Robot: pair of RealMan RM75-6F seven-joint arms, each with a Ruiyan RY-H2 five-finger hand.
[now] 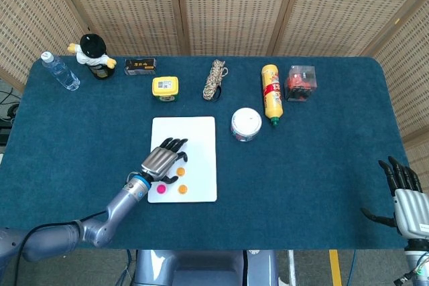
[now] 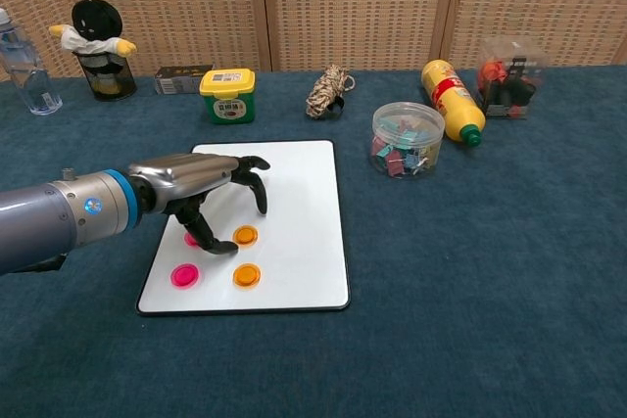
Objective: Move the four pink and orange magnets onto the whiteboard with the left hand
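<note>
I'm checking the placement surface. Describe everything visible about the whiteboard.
The whiteboard is a white rectangle with rounded corners and a thin dark edge, lying flat on the blue table, long side running away from the robot. Near its front left corner lie two orange magnets and two pink magnets, one partly hidden. The left hand is down on that part.

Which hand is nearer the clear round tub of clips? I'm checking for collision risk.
The left. The left hand is down on the white whiteboard, left of the clear round tub of clips; the right hand sits at the table's far right edge.
</note>
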